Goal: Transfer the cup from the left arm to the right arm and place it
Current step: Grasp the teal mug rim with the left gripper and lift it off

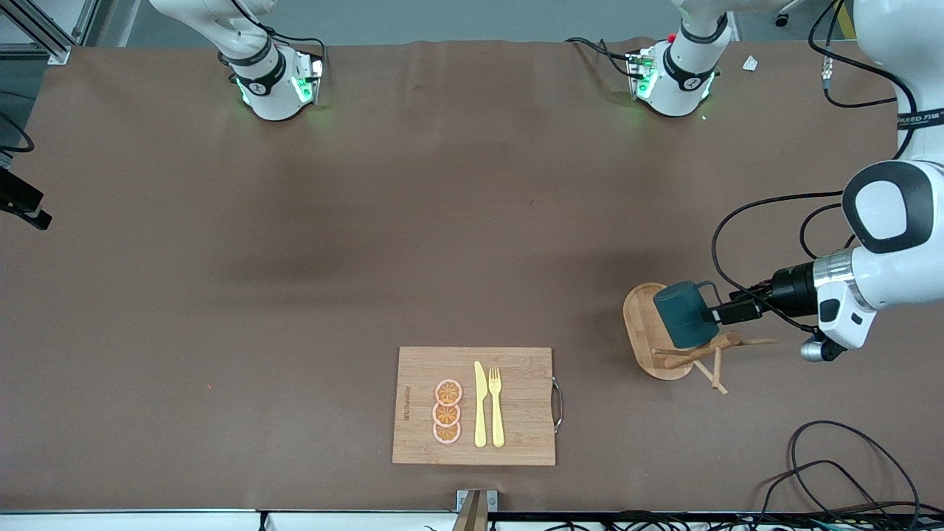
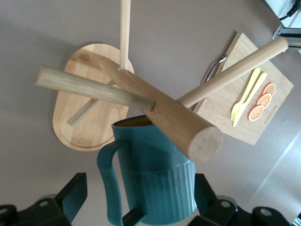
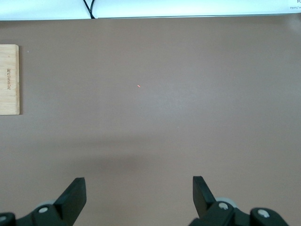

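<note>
ribbed dark teal mug [image 1: 682,316] hangs on wooden peg rack [image 1: 658,332], lower right of frame | left gripper [image 2: 141,200] spread around it, ungripped, for pickup | right gripper [image 3: 138,197] open, waiting

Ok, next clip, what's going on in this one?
The left gripper has reached in at the wooden peg rack near the left arm's end of the table, its open fingers on either side of the teal cup that hangs on a peg. The cup is not yet lifted off. The right gripper waits, open, over bare table. A cutting board with a yellow knife, fork and orange slices lies nearer the front camera.
</note>
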Controlling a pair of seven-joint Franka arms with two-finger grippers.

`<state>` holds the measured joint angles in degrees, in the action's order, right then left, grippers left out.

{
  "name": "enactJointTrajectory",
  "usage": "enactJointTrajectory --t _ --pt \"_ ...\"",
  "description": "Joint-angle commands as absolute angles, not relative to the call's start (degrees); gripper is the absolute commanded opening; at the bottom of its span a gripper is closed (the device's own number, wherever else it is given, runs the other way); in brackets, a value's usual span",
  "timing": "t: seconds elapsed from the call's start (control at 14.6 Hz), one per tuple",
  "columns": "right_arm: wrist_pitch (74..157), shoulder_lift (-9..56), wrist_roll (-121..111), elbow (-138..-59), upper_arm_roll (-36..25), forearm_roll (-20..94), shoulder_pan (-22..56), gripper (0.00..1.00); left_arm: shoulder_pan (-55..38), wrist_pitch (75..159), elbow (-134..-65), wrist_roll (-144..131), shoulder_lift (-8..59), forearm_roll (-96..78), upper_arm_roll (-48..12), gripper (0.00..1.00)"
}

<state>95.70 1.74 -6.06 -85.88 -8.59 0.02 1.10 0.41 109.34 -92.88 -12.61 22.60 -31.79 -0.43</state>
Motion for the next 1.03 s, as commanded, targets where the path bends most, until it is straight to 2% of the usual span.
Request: enactJointTrajectory --t 0.0,0.48,0.55,0.69,0.82,0.96 --pt "95.54 0.97 -6.77 -86.4 -8.0 0.97 0.26 1.0 -0.7 113.36 -95.0 -13.62 22.41 -33.05 -0.7 1.0" --pt "95.45 0.97 -6.77 -86.4 -8.0 0.97 0.26 1.0 -2.2 116.98 -96.06 -13.62 23.55 -33.22 -0.79 1.0" --pt "95.45 0.97 -6.77 -86.4 -8.0 0.97 0.26 1.0 -2.2 116.98 -96.06 -13.62 23.55 -34.01 -0.79 0.95" --pt "95.45 0.97 -6.77 -86.4 -8.09 0.97 0.26 1.0 -2.2 116.98 -96.06 -13.62 23.55 -34.19 -0.79 0.72" --pt "95.54 0.97 -6.77 -86.4 -8.09 0.97 0.26 1.0 -2.2 116.9 -95.98 -13.62 23.55 -34.19 -0.79 0.55" --pt "95.45 0.97 -6.77 -86.4 -8.0 0.97 0.26 1.0 -2.2 116.63 -95.98 -13.8 23.21 -34.28 -0.79 0.53"
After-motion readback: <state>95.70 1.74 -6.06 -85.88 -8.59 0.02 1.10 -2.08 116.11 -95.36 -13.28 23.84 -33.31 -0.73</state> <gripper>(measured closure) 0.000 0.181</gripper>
